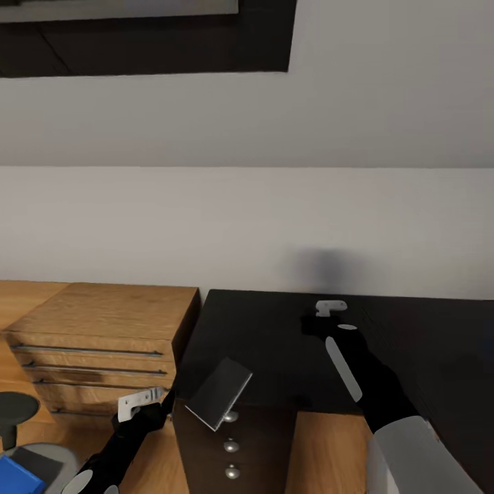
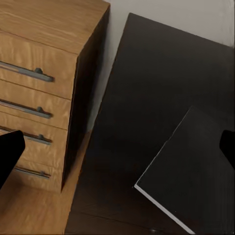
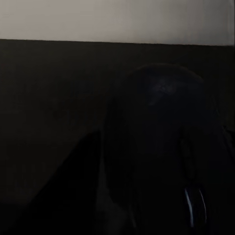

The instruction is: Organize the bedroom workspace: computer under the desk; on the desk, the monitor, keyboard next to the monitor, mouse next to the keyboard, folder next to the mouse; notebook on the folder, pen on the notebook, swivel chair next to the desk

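Desk [image 1: 274, 343]: glossy black, against pale wall, drawer unit with round silver knobs at front. Light-wood cabinet [image 1: 103, 329] just beside desk's left end.
Swivel chair [image 1: 27, 453]: grey seat at lower left corner of head view, blue folder [image 1: 17, 477] lying on it.
Notebook [image 1: 219, 392]: grey, tilted, at desk's front left edge over drawer unit.
Left gripper [image 1: 147, 400]: beside notebook; grip unclear, cannot tell.
Right gripper [image 1: 329, 312]: low over desk top. Mouse [image 3: 161, 156]: black, close between fingers in right wrist view; whether pinched, cannot tell.
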You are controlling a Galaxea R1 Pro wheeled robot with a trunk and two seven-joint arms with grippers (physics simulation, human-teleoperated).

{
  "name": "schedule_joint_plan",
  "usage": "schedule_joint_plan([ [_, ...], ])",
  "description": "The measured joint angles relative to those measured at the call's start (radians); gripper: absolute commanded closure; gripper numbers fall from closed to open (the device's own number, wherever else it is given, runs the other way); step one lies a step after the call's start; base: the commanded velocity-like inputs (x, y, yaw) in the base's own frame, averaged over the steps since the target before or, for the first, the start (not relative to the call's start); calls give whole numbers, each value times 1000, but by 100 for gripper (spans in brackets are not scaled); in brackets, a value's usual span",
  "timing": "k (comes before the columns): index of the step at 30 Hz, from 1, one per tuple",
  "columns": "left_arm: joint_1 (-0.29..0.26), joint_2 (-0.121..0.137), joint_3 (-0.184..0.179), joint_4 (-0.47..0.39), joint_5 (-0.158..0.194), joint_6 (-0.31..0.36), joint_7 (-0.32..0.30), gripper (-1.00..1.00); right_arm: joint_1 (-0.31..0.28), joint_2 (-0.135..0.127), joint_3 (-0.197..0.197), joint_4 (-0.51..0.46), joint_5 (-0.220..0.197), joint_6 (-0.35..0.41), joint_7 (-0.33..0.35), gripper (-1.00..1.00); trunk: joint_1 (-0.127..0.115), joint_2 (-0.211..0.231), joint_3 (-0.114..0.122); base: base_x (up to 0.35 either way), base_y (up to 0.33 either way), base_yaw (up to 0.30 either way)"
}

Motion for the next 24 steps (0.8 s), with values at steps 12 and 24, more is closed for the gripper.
schedule_joint_plan([
  [12, 0, 0, 1, 0, 0, 4, 0, -100, 0, 4, -12, -4, 0, 1, -17, 100, 0, 0, 3, 0, -198, -56],
  [24, 0, 1, 1, 0, 1, 7, -2, -100, 0, 0, -12, 13, 3, 3, -23, 100, 0, 0, 12, 0, -2, -145],
])
